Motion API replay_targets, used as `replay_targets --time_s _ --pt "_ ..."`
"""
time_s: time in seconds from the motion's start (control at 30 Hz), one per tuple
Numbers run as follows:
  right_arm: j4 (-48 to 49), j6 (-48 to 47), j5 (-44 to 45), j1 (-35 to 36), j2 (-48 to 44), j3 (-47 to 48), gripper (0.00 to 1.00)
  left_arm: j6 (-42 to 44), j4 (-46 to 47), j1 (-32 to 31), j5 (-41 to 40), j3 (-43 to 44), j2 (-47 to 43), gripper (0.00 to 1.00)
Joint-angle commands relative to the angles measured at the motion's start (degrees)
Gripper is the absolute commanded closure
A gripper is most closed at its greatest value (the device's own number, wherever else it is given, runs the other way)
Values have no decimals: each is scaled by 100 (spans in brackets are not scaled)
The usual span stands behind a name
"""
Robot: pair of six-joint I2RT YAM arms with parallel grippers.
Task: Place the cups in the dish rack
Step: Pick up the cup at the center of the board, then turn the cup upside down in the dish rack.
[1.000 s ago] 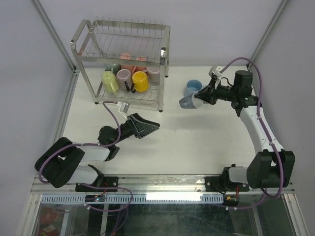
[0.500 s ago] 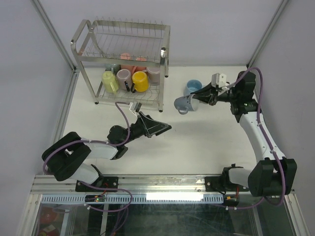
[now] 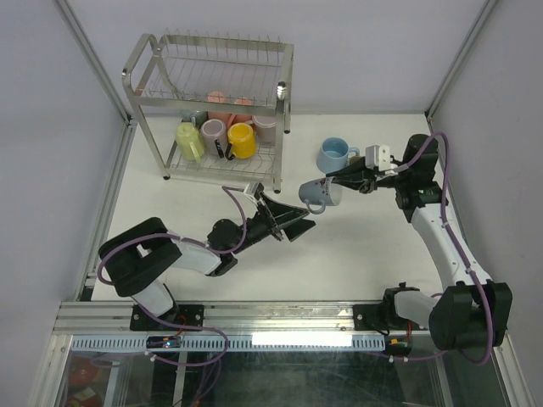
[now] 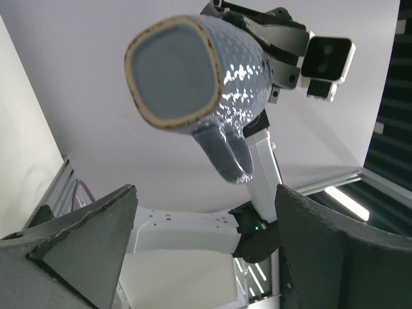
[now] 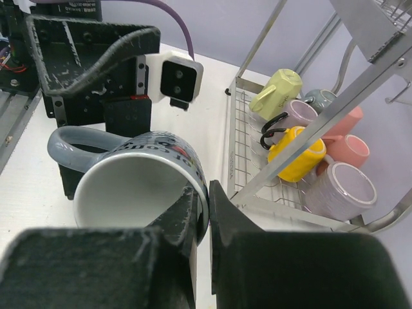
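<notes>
So the right end effector (image 3: 337, 181) has swung the grey mug (image 3: 317, 196) away from the light blue mug (image 3: 334, 156) out over mid-bench (image 3: 356, 250), pinching its rim, well short of the dish rack (image 3: 136, 78). The left end effector (image 3: 299, 225) slid in just beside it, spread wide.

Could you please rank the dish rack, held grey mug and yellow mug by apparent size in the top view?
1. dish rack.
2. grey mug and yellow mug look alike; grey hangs nearer the camera, so unranked.

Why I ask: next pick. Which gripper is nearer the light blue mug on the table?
Right. The right gripper hangs on the near side of the light blue mug; the left gripper is farther, near-left.
</notes>
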Motion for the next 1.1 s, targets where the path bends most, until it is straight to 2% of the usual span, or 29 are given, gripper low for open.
replay_targets --time_s 0.0,0.1,0.23,0.37,0.53,0.87,0.97,1.07 --pt "352 -259 -342 36 -211 -75 100 -445 1314 -155 -503 425 263 16" --pt "120 -524 -429 37 -228 -72 100 -558 1464 -186 -674 552 423 21" --pt "-852 -1539 -548 41 -219 74 100 -620 1576 -186 -725 793 593 27" --pt "-1341 -2102 -631 47 -224 132 100 -692 1631 -193 -690 985 747 37" --pt "-1367 -2215 -627 41 -183 85 100 -708 1721 -204 -661 1113 832 54" --pt "-1369 -2275 -639 37 -173 34 100 -593 1814 -204 -453 1254 839 60" --pt "-1368 -2279 -660 39 -164 29 100 -527 1808 -204 -443 1261 807 68" --pt "-1375 -2282 -694 27 -172 22 100 -456 1810 -204 -428 1252 784 83"
